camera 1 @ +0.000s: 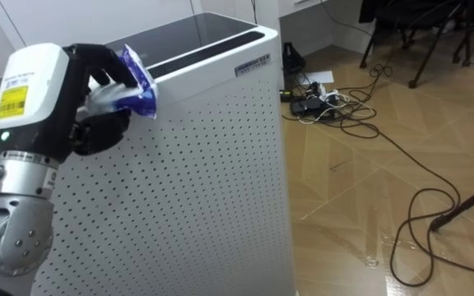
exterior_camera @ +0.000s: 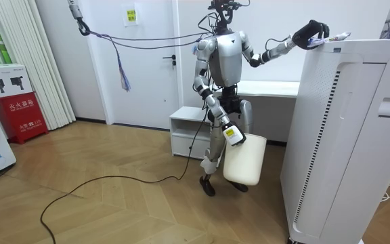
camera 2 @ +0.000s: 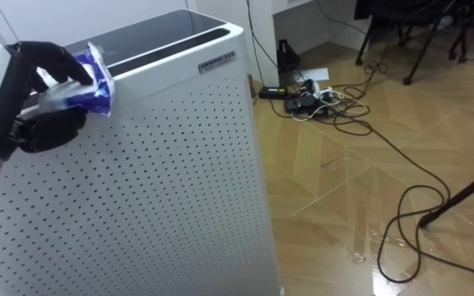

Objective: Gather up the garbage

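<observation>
While I stand beside the tall white perforated cabinet (camera 1: 204, 173), my left arm is raised to its top edge and my right arm hangs low by my leg.

1. Cabinet. Its dark top panel carries no other litter that I can see.
2. Bin (exterior_camera: 244, 161). The white bin hangs at my right hand (exterior_camera: 235, 139), near knee height and well apart from the cabinet top. How that hand grips it I cannot tell.
3. Left hand (camera 1: 99, 130). It sits at the front top edge of the cabinet, with the fingers curled and pressing the wrapper against the thumb.
4. Wrapper (camera 1: 137, 82). This crumpled blue-and-white piece is the garbage. It is in my left hand, and its loose end pokes out over the cabinet's edge. I cannot tell whether it touches the top.

Status, as I judge it:
- Done: the wrapper is reached and pinched, so the pick looks complete or nearly so.
- Left: lift it clear of the cabinet, bring the left hand and the bin together, hold the wrapper over the bin's mouth, and release it.
- Caution: the pinch covers only part of the wrapper, so it could slip in transit.
</observation>
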Robot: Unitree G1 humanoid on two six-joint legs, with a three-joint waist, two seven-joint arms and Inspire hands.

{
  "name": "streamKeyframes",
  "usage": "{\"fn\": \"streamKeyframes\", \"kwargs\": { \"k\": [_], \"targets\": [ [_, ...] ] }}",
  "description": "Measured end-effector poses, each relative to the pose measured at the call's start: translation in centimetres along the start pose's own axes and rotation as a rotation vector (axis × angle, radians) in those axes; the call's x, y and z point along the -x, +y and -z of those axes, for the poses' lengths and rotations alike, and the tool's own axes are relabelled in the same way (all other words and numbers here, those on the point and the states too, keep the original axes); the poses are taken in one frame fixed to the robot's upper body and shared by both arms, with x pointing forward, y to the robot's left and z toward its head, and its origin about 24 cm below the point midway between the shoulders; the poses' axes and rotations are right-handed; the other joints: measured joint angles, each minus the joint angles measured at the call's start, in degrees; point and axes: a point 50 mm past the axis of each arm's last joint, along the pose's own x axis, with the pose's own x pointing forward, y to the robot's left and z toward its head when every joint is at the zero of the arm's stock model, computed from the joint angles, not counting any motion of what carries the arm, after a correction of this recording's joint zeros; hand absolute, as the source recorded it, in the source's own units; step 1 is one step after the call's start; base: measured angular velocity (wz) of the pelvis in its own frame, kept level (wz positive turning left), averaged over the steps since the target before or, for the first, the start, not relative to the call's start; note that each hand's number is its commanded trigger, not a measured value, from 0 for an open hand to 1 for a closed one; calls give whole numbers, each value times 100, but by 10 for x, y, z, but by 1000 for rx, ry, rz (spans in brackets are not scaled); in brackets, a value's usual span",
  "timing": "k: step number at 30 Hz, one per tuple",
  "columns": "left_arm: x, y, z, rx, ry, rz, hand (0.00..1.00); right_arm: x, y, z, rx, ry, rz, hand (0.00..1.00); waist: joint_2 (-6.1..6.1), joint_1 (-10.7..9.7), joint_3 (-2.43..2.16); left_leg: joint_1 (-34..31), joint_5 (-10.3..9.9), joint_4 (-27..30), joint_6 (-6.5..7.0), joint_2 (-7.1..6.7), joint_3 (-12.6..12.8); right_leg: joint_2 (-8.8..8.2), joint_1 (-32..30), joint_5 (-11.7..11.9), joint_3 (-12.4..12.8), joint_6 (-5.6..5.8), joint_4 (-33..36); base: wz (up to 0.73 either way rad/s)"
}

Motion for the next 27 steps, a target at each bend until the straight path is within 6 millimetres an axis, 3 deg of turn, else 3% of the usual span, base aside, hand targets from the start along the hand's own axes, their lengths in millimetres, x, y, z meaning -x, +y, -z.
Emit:
{"fn": "streamKeyframes", "kwargs": {
  "k": [12, 19, 24, 25, 27],
  "targets": [
    [-5, 10, -4, 139, 19, -34, 100, 0, -3, -8, -5, -37, 39, 100, 66, 31, 22, -44, -2, -45, 2, 6, 8, -14, -50, -1, -6, 1, -25, 1],
    [4, 28, -49, 493, -192, 40, 100, -3, -1, -16, -32, -68, 29, 100, -21, 29, 7, -246, -1, -5, 5, -43, -67, -62, -173, -5, -145, 13, -20, 9],
    [17, -2, -79, 739, -308, 334, 100, -6, 9, -23, 6, -88, -3, 100, -74, 31, 7, -295, -2, -4, 5, -23, -23, -65, -247, -5, -128, 12, 18, -4],
    [22, -9, -84, 758, -329, 401, 100, -6, 10, -23, 12, -92, -9, 100, -44, 31, -21, -339, -1, 7, 5, -4, -1, -64, -321, -5, -111, 12, 82, -9],
    [28, -14, -86, 788, -343, 479, 100, -7, 13, -20, 13, -83, -20, 100, -75, 8, -21, -336, -1, 11, 5, 0, 14, -62, -310, -4, -111, 12, 84, -3]
  ]
}}
